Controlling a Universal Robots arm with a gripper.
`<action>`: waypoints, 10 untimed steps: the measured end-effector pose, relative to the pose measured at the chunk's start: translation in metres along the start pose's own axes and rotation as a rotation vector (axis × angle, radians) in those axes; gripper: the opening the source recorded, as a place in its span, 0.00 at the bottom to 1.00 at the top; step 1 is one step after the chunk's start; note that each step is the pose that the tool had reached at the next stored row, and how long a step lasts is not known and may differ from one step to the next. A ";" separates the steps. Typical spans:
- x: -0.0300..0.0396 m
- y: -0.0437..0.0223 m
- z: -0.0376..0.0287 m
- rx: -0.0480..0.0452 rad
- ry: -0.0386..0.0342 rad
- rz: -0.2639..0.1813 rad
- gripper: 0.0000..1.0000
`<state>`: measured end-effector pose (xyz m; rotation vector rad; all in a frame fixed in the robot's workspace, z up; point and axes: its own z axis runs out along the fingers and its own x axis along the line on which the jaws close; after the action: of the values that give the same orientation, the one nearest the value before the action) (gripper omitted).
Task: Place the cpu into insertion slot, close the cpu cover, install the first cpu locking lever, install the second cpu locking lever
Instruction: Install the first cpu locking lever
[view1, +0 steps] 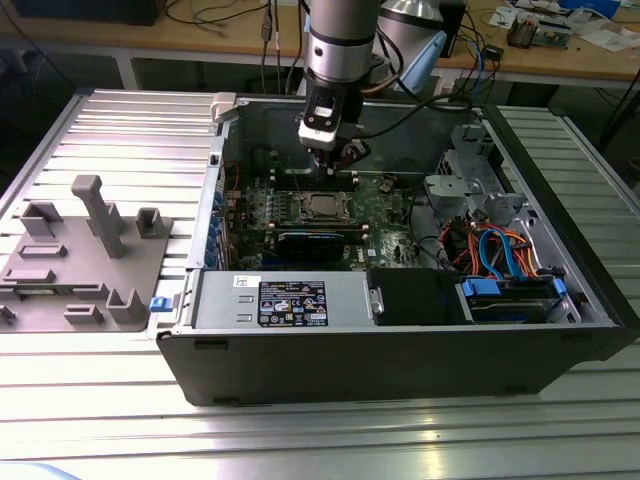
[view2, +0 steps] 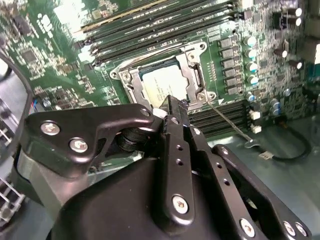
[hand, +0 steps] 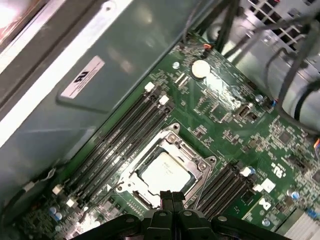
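The cpu (view1: 322, 205) lies flat in the insertion slot (view1: 300, 207) on the green motherboard. Its silver top also shows in both wrist views (view2: 161, 86) (hand: 165, 172). The cpu cover (view2: 194, 75) (hand: 194, 159) lies down around the chip as a silvery frame. A thin locking lever (view2: 229, 122) sticks out from one corner of the socket. My gripper (view1: 336, 163) hangs just above the socket's far edge. Its black fingertips (hand: 172, 197) are pressed together with nothing between them, close over the chip's edge (view2: 175, 106).
Black memory slots (hand: 120, 132) run along both sides of the socket. A long black card (view1: 320, 240), the power supply (view1: 285, 300) and bundled cables (view1: 500, 250) crowd the case. A grey fixture tray (view1: 85, 250) sits on the table at the exterior view's left.
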<state>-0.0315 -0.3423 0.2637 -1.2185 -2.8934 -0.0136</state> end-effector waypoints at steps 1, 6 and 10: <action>0.0000 0.0000 0.0000 0.0000 0.0002 -0.018 0.11; 0.0000 0.0000 0.0000 0.0006 0.0009 -0.117 0.11; 0.0000 0.0000 0.0000 0.0011 0.0014 -0.206 0.11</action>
<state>-0.0314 -0.3424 0.2637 -0.9146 -3.0025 -0.0131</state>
